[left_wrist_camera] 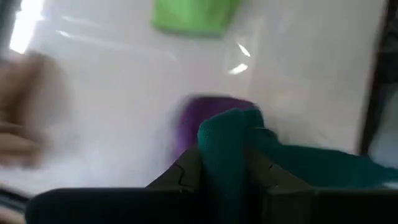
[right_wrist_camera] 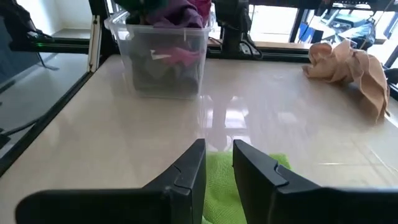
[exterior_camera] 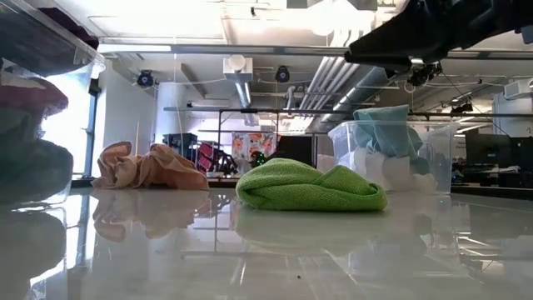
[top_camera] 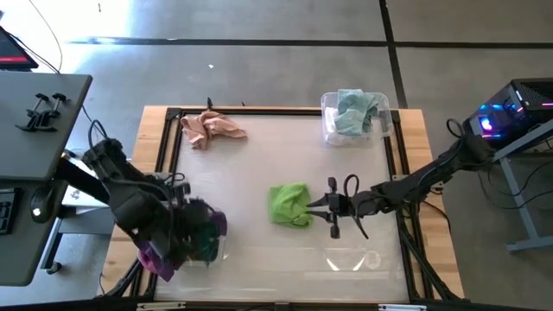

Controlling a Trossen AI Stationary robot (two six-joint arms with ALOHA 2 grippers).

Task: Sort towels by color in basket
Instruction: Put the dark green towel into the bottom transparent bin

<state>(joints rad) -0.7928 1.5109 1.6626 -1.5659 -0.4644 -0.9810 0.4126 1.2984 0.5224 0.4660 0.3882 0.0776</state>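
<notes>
The lime green towel (top_camera: pixel 289 206) (exterior_camera: pixel 310 187) lies bunched on the table's middle. My right gripper (top_camera: pixel 311 207) (right_wrist_camera: pixel 219 158) hovers over its right edge, open by a narrow gap, touching nothing. My left gripper (top_camera: pixel 200 235) (left_wrist_camera: pixel 227 180) is over the clear bin (top_camera: pixel 218 252) (right_wrist_camera: pixel 163 59) at the table's near left, shut on a dark green towel (left_wrist_camera: pixel 298 167). A purple towel (left_wrist_camera: pixel 199 118) (top_camera: pixel 160 259) lies under it in that bin. The peach-pink towel (top_camera: pixel 212 128) (exterior_camera: pixel 146 168) rests at the far left. A pale teal towel (top_camera: pixel 356 111) sits in the far-right bin. My left gripper pinches a fold of the dark green towel (left_wrist_camera: pixel 225 152) between its two fingers, coming from above. The cloth trails off slack to one side over the purple towel. How many layers it has cannot be told.
A second clear bin (top_camera: pixel 333 130) (exterior_camera: pixel 346 150) stands at the far right corner. A black frame (top_camera: pixel 164 142) runs around the white tabletop. Bare table lies between the peach-pink towel and the lime green towel and along the near edge.
</notes>
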